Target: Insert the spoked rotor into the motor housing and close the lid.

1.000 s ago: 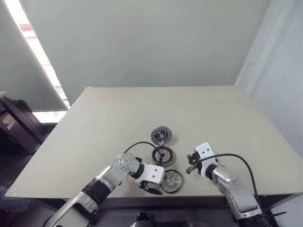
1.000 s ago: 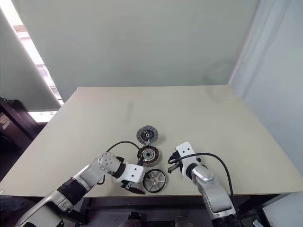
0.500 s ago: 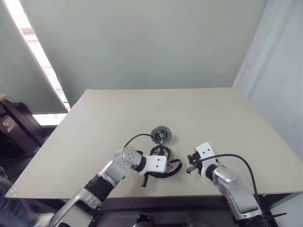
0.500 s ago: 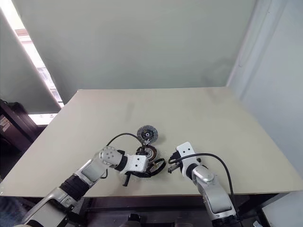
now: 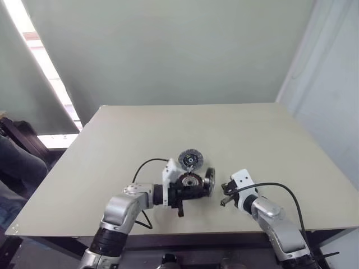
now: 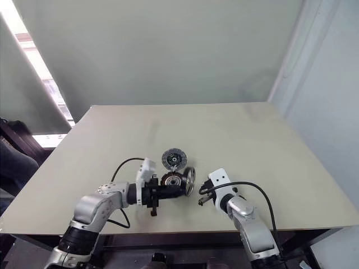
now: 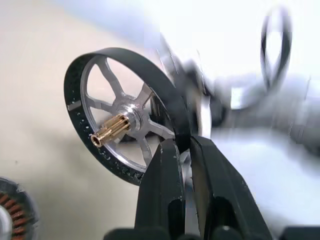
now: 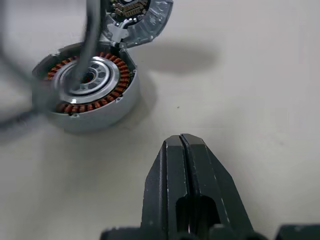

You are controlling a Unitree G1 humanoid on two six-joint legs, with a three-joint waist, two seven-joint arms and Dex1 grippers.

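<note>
Now the left tool (image 7: 182,150) pinches the spoked rotor (image 7: 127,127) on edge (brass shaft level).

No readable text, labels, numbers anywhere (views partly blurred).

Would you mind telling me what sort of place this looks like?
Probably a plain lab or test room: a bare beige table against blank grey-green walls, a window strip to one side, and a few motor parts such as the copper-wound motor housing.
</note>
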